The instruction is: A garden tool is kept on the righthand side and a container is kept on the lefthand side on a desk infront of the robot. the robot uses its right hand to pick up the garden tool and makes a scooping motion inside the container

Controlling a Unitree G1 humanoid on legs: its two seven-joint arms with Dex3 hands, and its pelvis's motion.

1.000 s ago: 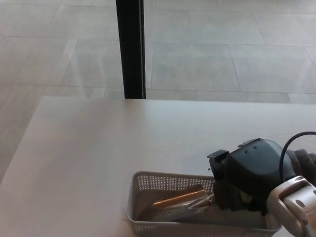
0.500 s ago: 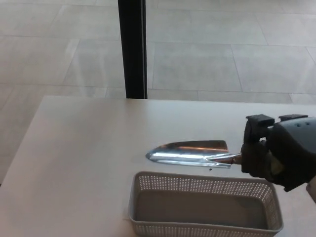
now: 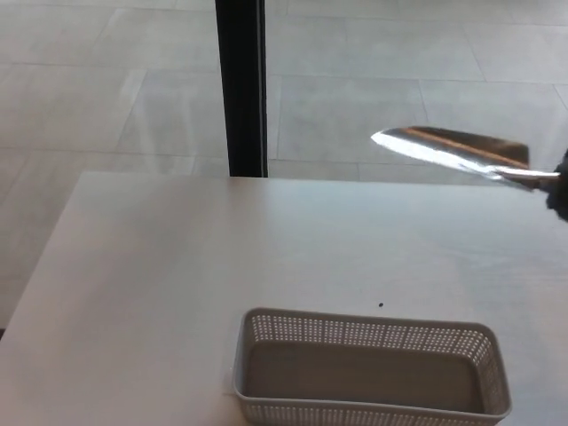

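Observation:
A shiny metal garden trowel (image 3: 457, 151) hangs in the air at the upper right, its blade pointing left and well above the desk. Its neck runs off to the right edge, where a sliver of my black right hand (image 3: 561, 193) shows, holding it. A grey perforated plastic basket (image 3: 368, 335) stands at the desk's front edge, with nothing inside it. The trowel is up and to the right of the basket, clear of it. My left hand does not show.
The white desk (image 3: 177, 266) spreads out to the left and behind the basket. A black vertical post (image 3: 240, 84) rises behind the desk's far edge. A small dark speck (image 3: 381, 306) lies just behind the basket.
My right hand has lifted the trowel out of the basket, then up and to the right, until the hand is almost out of the picture. The basket stays put.

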